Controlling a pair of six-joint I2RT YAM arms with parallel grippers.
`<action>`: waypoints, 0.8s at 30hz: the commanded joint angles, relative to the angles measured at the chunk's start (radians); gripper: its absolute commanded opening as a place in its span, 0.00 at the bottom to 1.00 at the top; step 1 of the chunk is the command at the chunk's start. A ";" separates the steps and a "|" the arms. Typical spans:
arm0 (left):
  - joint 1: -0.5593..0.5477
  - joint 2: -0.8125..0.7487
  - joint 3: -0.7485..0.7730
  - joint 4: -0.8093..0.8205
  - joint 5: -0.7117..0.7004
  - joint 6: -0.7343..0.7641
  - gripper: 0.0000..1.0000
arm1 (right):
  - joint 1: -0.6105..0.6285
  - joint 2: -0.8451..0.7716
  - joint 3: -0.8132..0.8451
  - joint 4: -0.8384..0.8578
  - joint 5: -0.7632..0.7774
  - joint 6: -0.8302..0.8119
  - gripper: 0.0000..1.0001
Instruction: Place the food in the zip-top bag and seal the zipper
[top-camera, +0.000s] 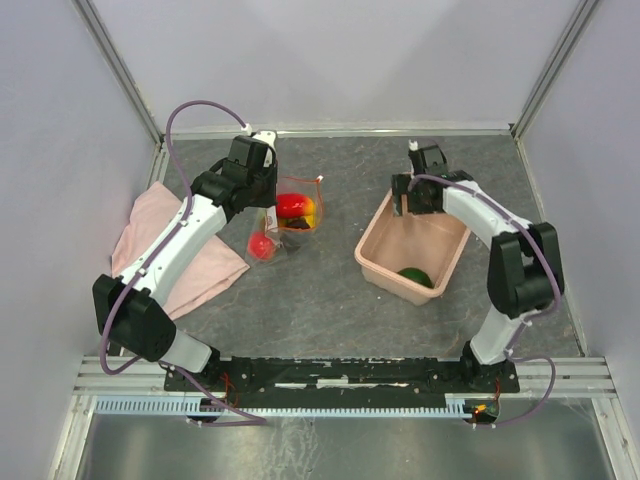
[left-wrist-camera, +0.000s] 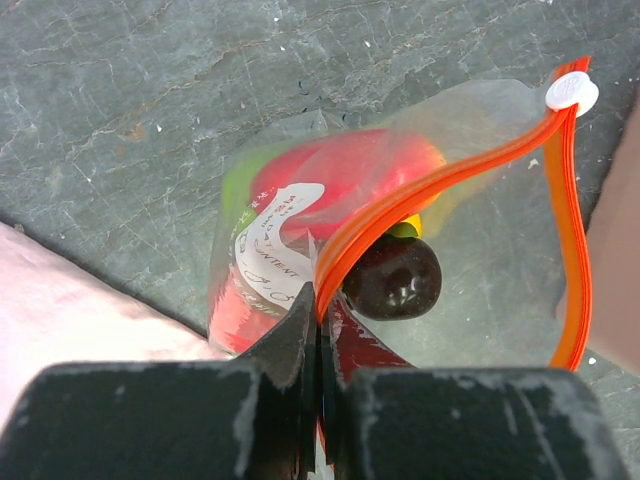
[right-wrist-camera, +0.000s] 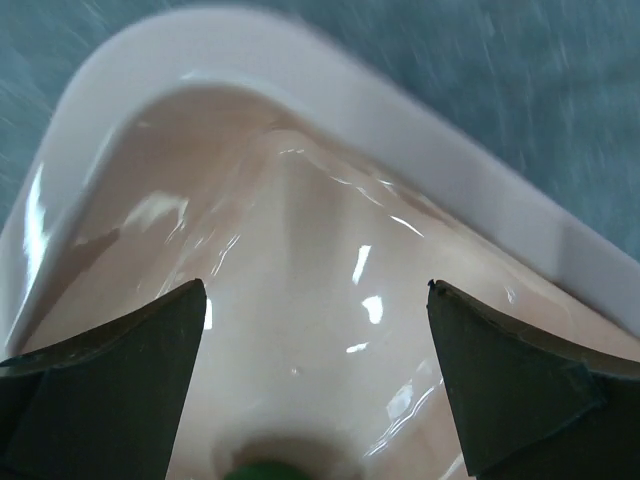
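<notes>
Zipper (left-wrist-camera: 440, 176) between left jaws — mouth open

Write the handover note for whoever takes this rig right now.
Grippers: left gripper shut on the zipper, with the zip-top bag mouth open; right gripper open over the pink bin.
Done: red, yellow and dark purple food is bagged.
Left: a green piece lies in the bin. It is unclear whether a red piece by the bag is inside. Bag the rest, seal the zipper.
</notes>
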 joint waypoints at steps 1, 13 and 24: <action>0.006 -0.017 0.003 0.050 -0.026 -0.021 0.03 | 0.049 0.102 0.204 0.146 -0.182 -0.091 0.99; 0.009 -0.004 0.020 0.050 -0.028 -0.028 0.03 | 0.142 -0.075 0.076 0.046 -0.179 -0.157 0.99; 0.008 0.020 0.035 0.053 -0.011 -0.032 0.03 | 0.141 -0.295 -0.014 -0.187 0.003 -0.121 0.99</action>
